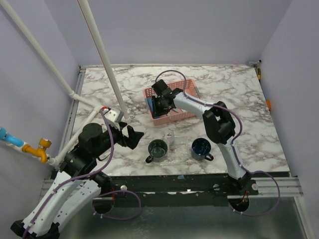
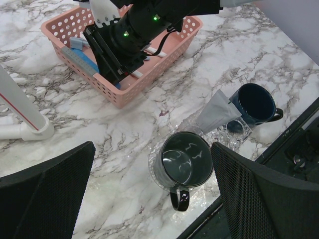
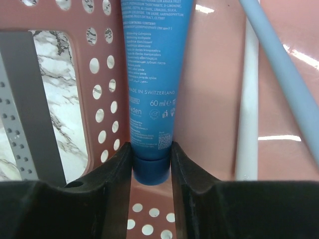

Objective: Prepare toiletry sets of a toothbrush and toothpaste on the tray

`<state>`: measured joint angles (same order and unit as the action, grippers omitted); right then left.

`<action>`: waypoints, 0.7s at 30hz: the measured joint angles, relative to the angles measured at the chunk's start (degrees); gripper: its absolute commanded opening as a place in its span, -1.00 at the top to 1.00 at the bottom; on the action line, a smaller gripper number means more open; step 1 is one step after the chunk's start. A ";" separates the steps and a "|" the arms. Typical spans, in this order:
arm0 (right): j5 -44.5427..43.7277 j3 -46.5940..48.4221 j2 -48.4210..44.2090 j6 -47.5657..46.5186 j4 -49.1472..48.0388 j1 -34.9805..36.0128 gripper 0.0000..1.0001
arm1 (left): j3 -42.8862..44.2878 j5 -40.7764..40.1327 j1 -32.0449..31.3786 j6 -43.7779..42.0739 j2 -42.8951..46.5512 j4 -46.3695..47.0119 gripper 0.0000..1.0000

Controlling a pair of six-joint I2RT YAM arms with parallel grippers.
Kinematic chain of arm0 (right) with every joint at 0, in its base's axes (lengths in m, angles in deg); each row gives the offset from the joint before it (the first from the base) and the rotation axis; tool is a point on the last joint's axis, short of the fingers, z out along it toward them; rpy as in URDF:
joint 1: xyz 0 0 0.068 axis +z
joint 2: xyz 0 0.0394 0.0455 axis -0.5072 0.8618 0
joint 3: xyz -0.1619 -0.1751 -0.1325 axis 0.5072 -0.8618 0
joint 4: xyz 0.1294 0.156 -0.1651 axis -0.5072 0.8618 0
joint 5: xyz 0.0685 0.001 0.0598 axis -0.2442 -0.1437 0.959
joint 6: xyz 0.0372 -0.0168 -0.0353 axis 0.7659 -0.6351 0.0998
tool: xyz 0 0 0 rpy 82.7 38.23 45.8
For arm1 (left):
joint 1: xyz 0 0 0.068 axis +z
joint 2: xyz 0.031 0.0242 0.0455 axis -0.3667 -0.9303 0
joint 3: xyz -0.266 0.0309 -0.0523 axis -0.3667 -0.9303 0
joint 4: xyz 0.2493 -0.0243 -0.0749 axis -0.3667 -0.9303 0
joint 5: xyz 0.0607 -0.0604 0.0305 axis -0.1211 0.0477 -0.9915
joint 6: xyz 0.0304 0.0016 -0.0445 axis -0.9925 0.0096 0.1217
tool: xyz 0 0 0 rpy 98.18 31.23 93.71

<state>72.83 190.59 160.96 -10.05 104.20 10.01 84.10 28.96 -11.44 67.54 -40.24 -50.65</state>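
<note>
My right gripper (image 1: pixel 160 105) reaches into the pink basket (image 1: pixel 187 115). In the right wrist view it (image 3: pixel 152 155) is shut on the cap end of a blue toothpaste tube (image 3: pixel 155 74) lying on the basket floor. A pale blue toothbrush handle (image 3: pixel 284 69) and a white one (image 3: pixel 247 124) lie beside the tube. The transparent tray (image 1: pixel 180 152) sits near the front edge and carries a grey mug (image 1: pixel 158 149), a blue mug (image 1: pixel 202 147) and a white tube (image 1: pixel 171 139) between them. My left gripper (image 1: pixel 133 136) is open and empty, left of the tray, above the grey mug (image 2: pixel 187 159) in its wrist view.
White pipes (image 1: pixel 102 55) slant across the left side of the marble table. The basket (image 2: pixel 124 94) holds several more toiletries (image 2: pixel 79 57). The table's front edge (image 2: pixel 279 139) runs just past the blue mug (image 2: pixel 256 102) and the tray (image 2: pixel 233 140).
</note>
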 measured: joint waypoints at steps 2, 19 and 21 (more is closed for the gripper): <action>0.11 0.00 0.20 0.04 0.00 0.00 0.62 | 0.00 0.00 0.00 0.00 0.00 0.00 -0.97; -4.70 -0.02 -2.23 -0.22 1.51 -0.02 0.91 | 0.00 0.02 0.00 0.00 -0.02 -0.02 -0.98; -6.38 -0.04 -4.26 -0.46 1.68 -0.02 0.91 | 0.00 0.02 0.00 0.00 -0.13 0.00 -0.98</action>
<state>66.45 190.55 156.70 -10.51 105.88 9.99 84.10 28.98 -11.44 67.54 -40.37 -50.65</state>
